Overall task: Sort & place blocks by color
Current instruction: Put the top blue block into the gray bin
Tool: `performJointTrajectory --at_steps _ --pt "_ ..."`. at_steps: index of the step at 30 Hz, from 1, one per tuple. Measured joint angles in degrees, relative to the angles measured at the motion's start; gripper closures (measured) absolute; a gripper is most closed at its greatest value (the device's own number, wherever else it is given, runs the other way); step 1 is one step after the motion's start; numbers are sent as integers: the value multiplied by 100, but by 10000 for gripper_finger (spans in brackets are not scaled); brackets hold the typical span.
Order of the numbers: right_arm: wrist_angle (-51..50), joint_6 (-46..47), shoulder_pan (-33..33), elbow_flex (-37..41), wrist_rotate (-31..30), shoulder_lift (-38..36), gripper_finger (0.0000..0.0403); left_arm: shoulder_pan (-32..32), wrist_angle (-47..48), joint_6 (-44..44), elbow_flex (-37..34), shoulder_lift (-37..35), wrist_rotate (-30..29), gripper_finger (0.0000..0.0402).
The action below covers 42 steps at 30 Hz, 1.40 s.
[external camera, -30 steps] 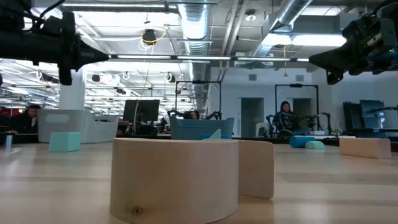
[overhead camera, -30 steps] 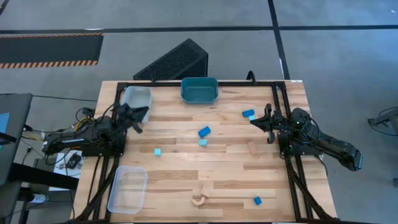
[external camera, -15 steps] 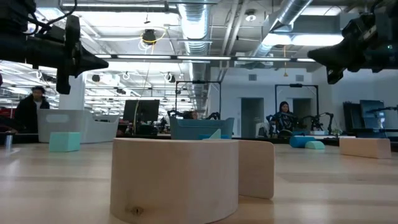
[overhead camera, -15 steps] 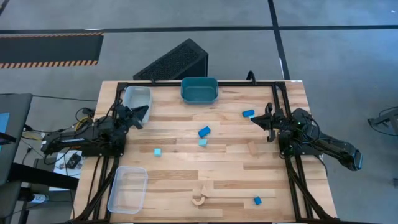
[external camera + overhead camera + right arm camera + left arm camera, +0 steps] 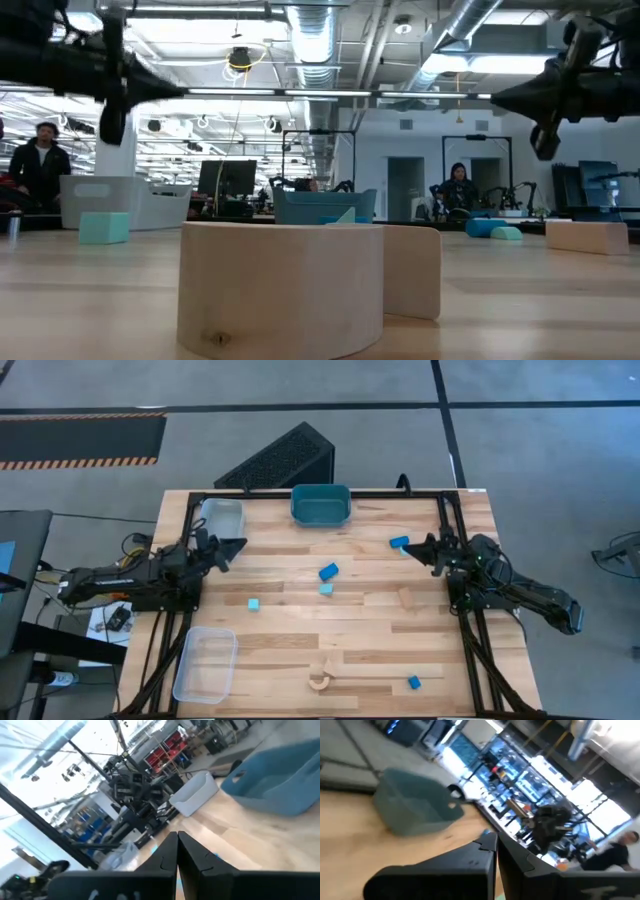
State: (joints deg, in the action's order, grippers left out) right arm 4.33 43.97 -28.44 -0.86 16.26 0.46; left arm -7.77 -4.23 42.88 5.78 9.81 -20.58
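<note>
**A:** Looking at it now, both arms have swung a bit: the left gripper (image 5: 222, 547) turned a little, still by the back-left tray (image 5: 222, 515), and the right gripper (image 5: 420, 546) has turned toward the darker blue block (image 5: 399, 543) just beside it. My guess is that one's the first pick.

**B:** Holding anything?

**A:** Nope. Both wrist views show the fingers pressed together, empty. All blocks still lie loose: pale cyan ones (image 5: 326, 589) mid-table, arch-shaped piece (image 5: 320, 681) near the front edge. Sorting hasn't started.
</note>
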Motion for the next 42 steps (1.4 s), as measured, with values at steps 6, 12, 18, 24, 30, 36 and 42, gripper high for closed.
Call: performJointTrajectory --at_steps 6,12,18,24,30,36,42 --pt "47 168 207 -2 -303 -1 346 0 472 -494 420 3 81 401" --pt "458 498 642 -2 -1183 395 332 0 616 -674 420 8 78 401" --pt "1266 821 1452 -7 -2045 1111 330 -2 782 -981 420 5 -26 367" --pt "1772 864 2656 -191 -3606 2004 330 -68 787 -1116 422 5 -64 288" --pt "1760 596 3609 -1038 -4736 3242 330 -319 781 -1426 426 5 25 230" --pt "1772 223 3764 -1840 -5118 4610 330 -563 799 -1863 692 23 548 226" --pt "1854 102 3584 -2608 -4922 5696 330 -704 1477 -2422 1223 76 -81 227"
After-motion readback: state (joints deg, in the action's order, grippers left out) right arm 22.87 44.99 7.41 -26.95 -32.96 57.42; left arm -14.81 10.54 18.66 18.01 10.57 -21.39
